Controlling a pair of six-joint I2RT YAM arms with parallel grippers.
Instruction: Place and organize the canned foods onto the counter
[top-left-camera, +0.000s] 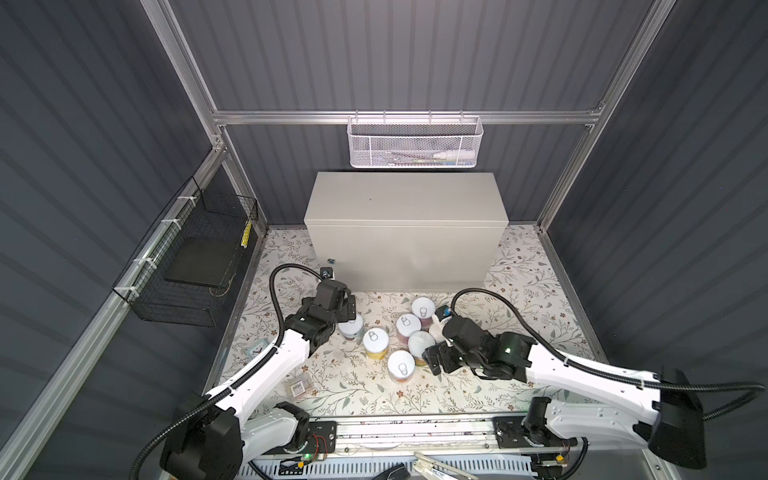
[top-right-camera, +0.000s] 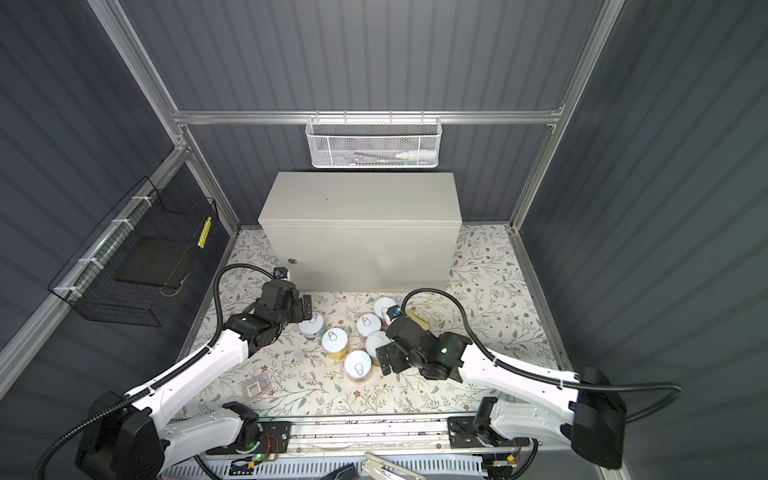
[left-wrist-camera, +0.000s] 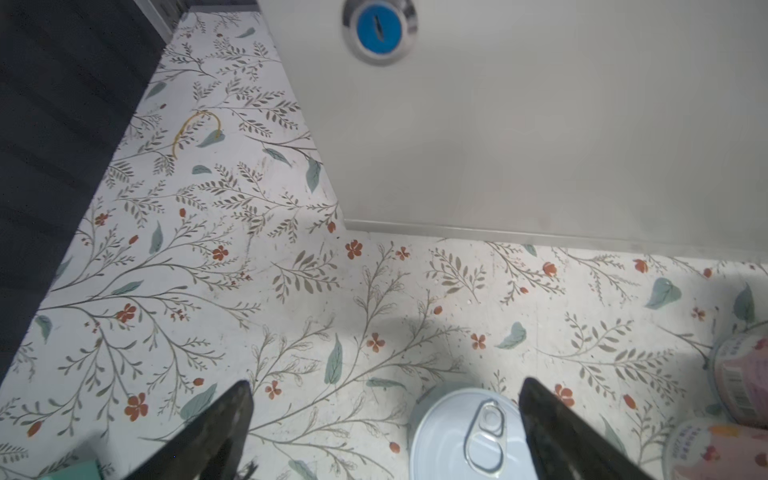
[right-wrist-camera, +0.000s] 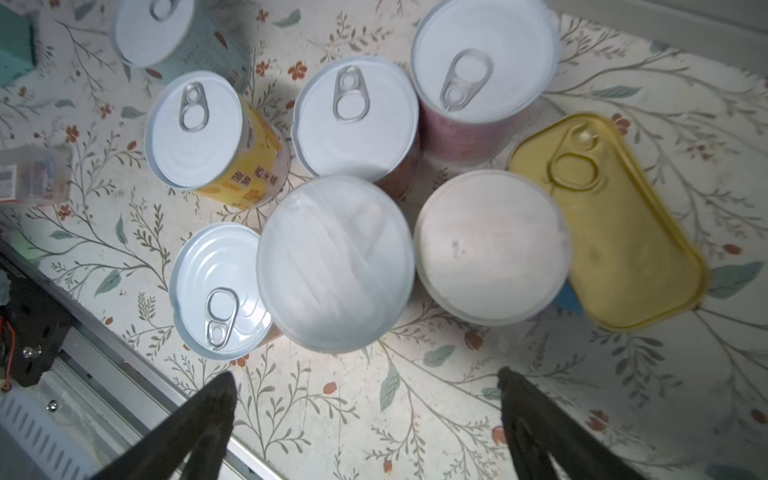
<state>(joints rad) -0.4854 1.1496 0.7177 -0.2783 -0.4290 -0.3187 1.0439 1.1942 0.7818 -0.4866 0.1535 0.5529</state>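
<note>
We see a walled robot cell from above, with two white-and-black arms reaching in from the near edge. A beige-grey counter (top-left-camera: 405, 199) stands against the back wall on a floral tabletop (top-left-camera: 523, 282), with a small round lock (left-wrist-camera: 379, 25) low on its front. The cans (top-left-camera: 408, 325) stand upright in a tight cluster on the tabletop, just in front of the counter and between the two arms.

The left gripper (left-wrist-camera: 385, 390) hangs with its jaws spread wide over a pale blue can (left-wrist-camera: 461, 436) at the cluster's left end. The can sits between the fingers, close to one of them, and we cannot tell whether they touch.

The right gripper (right-wrist-camera: 365, 376) has its jaws wide apart too, holding nothing, and hovers at the near right of the cluster. Its wrist view shows seven round tops, five with pull tabs and two under plain white lids (right-wrist-camera: 334, 262). One is a yellow can (right-wrist-camera: 195, 129). A gold tin (right-wrist-camera: 611, 224) lies flat at the cluster's edge, just beside a lidded can.

A clear packet (top-left-camera: 301, 386) lies near the left arm, well apart from the cans. A white mesh basket (top-left-camera: 413, 141) hangs above the counter, and a black wire basket (top-left-camera: 187, 257) hangs on the left wall
</note>
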